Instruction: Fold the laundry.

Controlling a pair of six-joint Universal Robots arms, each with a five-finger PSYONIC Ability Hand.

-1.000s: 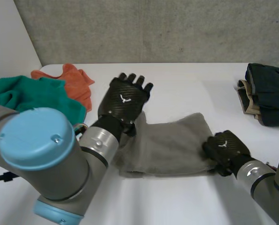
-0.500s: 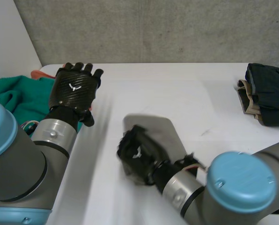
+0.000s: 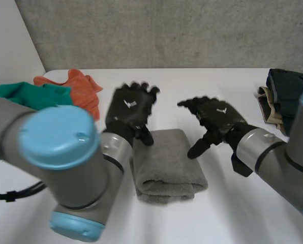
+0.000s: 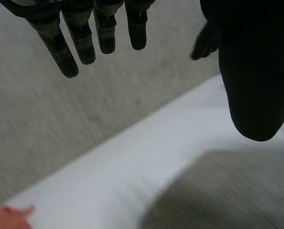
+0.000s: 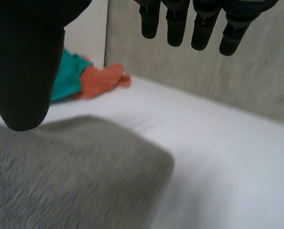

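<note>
The grey towel (image 3: 168,163) lies folded into a thick, compact rectangle at the lower centre of the head view, on the white table (image 3: 243,213), with its rounded fold facing the bottom edge of the frame. The left hand (image 3: 130,109) sits just above the towel's upper left corner in that view, back of the hand up, fingers straight and spread, holding nothing; its thumb reaches down to the towel's corner, and I cannot tell whether it touches the cloth. In the left wrist view the fingers (image 4: 85,43) hang straight and apart in front of the grey wall, the thumb (image 4: 256,76) stands well clear of them, and the towel lies below the thumb with bare table beyond it. The right hand (image 3: 216,118) is at centre right of the head view, beside the towel's upper right corner, wide open with loosely bent fingers and the thumb pointing down toward the cloth's edge, gripping nothing. Its own wrist view shows straight fingertips (image 5: 199,26) spread in front of the grey wall and a thumb above the towel's surface, apart from it. A green cloth (image 3: 27,94) and an orange cloth (image 3: 79,85) lie bunched together at the upper left of the head view, well apart from the towel. A stack of dark folded garments (image 3: 290,101) rests at the right edge.
</note>
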